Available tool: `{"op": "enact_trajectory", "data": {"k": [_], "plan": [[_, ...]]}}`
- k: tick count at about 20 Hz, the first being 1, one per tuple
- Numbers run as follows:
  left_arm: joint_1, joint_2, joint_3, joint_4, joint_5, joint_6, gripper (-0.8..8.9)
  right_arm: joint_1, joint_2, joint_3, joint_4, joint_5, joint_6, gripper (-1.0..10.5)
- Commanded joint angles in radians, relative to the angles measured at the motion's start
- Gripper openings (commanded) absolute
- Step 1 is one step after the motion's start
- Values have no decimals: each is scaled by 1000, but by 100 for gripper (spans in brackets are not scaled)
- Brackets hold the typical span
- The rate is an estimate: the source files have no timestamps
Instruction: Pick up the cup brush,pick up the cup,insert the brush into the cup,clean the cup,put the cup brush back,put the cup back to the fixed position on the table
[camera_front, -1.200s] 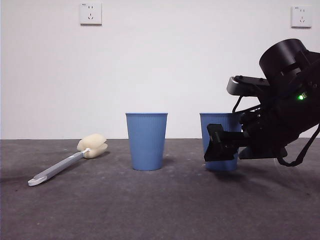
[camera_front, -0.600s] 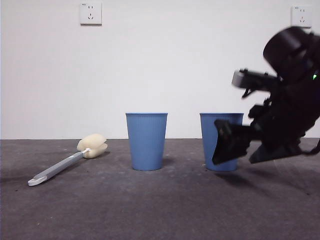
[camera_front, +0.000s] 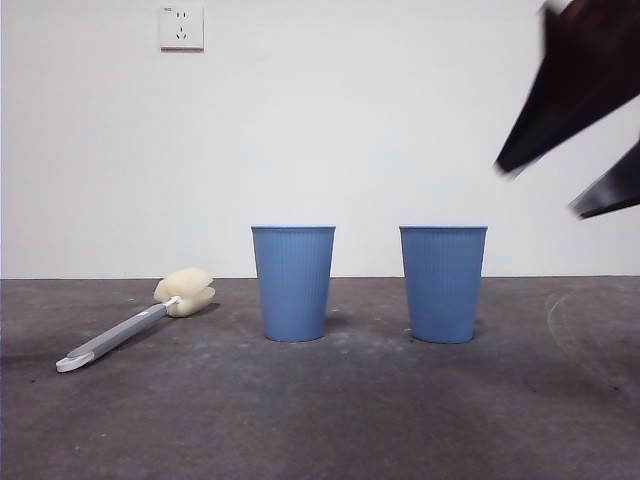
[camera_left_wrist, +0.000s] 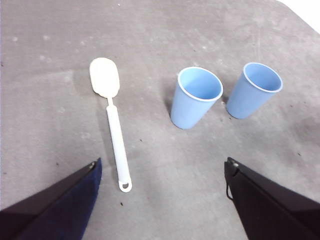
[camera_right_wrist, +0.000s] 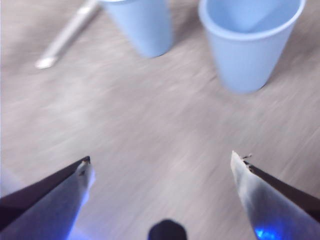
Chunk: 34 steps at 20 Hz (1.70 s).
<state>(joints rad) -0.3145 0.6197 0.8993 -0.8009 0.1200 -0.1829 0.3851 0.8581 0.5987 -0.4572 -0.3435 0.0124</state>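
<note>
From the front, two cups stand upright on the counter (camera_front: 330, 420): one (camera_front: 293, 283) in the middle, the other (camera_front: 443, 283) to its side, apart from it. The brush (camera_front: 135, 322) lies flat well off on the other side, sponge head toward the wall. High at the corner above the second cup hangs a dark blurred pincer (camera_front: 570, 185), jaws spread, nothing in them. Half a second ago it was low beside that cup; now it has risen clear, and cup and brush have not moved.

The left wrist view looks down on brush (camera_left_wrist: 113, 121) and both cups (camera_left_wrist: 195, 97) (camera_left_wrist: 254, 90); the left pincer (camera_left_wrist: 160, 167) is wide open and empty, high above the counter.

The right wrist view (smeared by motion) shows the right pincer (camera_right_wrist: 160, 162) open, empty, with a cup (camera_right_wrist: 250, 40) ahead of it.

My guess: everything is set back and the arm is leaving, or the first pickup is pending. If so, next calls for the left pincer to come down across the brush handle.
</note>
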Motion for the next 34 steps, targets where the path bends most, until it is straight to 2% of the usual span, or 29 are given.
{"op": "enact_trajectory", "data": {"k": [1, 2, 3, 4, 6, 7, 11, 17, 28, 30, 34], "plan": [[-1, -2, -10, 0, 38, 12, 407, 2, -93, 11, -126, -52, 22, 467], [-1, -2, -10, 0, 45, 12, 403, 2, -125, 22, -182, -67, 22, 459], [-1, -1, -10, -2, 45, 12, 395, 2, -150, 36, -232, -78, 21, 395], [-1, 0, -10, -6, 45, 12, 316, 2, -167, 55, -278, -89, 21, 303], [-1, 3, -10, -17, 45, 12, 30, 2, -176, 93, -330, -117, 17, 100], [-1, 3, -10, -19, 45, 12, -5, 2, -176, 115, -347, -135, 6, -28], [-1, 11, -10, -21, 45, 11, -5, 2, -175, 167, -352, -141, 3, -7], [-1, 47, -9, -21, 44, 11, -4, 2, -174, 190, -355, -76, 10, 0], [-1, 130, -8, -10, 39, 16, -4, 2, -174, 190, -356, 177, 10, 0], [0, 141, -8, 26, 6, 66, -4, 2, -174, 190, -356, 214, 10, 0], [3, 157, -8, 340, -153, 252, -4, 2, -174, 190, -356, 233, 10, 0]]}}
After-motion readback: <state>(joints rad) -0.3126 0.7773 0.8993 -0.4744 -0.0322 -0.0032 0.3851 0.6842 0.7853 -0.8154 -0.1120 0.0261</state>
